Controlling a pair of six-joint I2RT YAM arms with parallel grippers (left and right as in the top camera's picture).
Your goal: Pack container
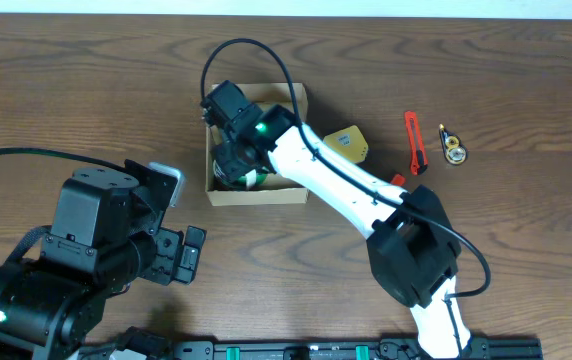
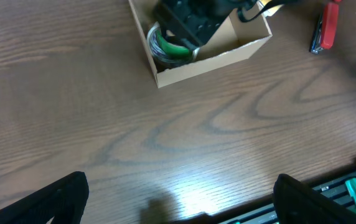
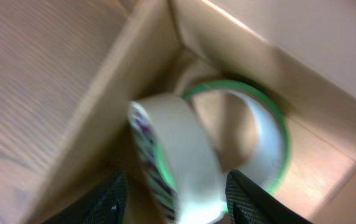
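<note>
The container (image 1: 256,195) is a tan cardboard box, open, at the table's middle back; it also shows in the left wrist view (image 2: 209,62) and the right wrist view (image 3: 122,81). My right gripper (image 1: 234,160) reaches down into its left end. Its fingers (image 3: 175,202) are open around a white tape roll (image 3: 178,155) standing on edge, with a gap at the left finger. A green-edged tape roll (image 3: 265,124) lies flat on the box floor behind it (image 2: 165,46). My left gripper (image 1: 181,250) is open and empty (image 2: 181,202), high over the table near its front edge.
A red box cutter (image 1: 413,142) lies right of the box. A yellow object (image 1: 348,143) sits beside the box's right side, partly under the right arm. A small gold-coloured item (image 1: 453,147) lies further right.
</note>
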